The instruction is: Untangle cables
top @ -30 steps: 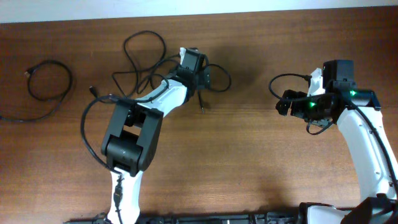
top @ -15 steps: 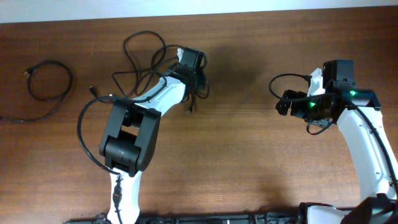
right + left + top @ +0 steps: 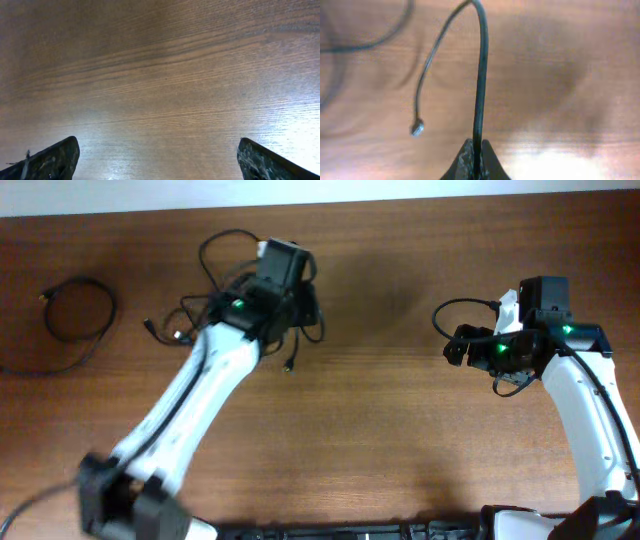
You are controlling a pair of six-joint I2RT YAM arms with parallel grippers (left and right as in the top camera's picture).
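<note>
Black cable (image 3: 481, 75) in left claw (image 3: 475, 152)

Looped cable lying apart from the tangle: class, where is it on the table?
Overhead view: the looped cable lies at the table's left end, well left of the tangle.

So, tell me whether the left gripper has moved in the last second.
Yes. The left gripper, shut on a cable, has risen well above the table.
</note>
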